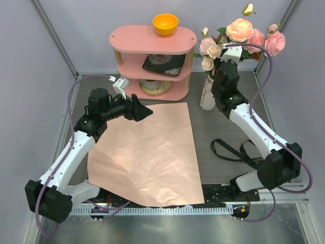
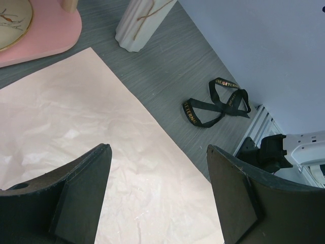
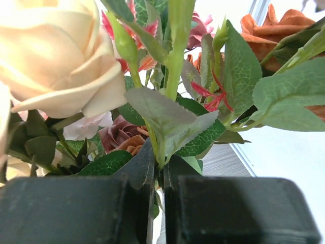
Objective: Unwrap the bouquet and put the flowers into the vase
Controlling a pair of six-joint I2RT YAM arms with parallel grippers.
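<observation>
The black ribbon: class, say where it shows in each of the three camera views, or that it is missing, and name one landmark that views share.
Top external: the black ribbon lies loose on the grey table, right of the wrapping paper, beside the right arm.
Left wrist: the ribbon lies right of centre, past the paper's edge.
Right wrist: not in it; only flowers and leaves.
Shared landmark: the white vase, upper middle in the left wrist view.

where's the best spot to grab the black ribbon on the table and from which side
Grip the black ribbon at the crossing where its loops meet, coming straight down from above. It lies flat and loose on the bare table, right of the wrapping paper, so only a top-down pinch gets fingers around the thin strap. The crossing probably bunches most.
</observation>
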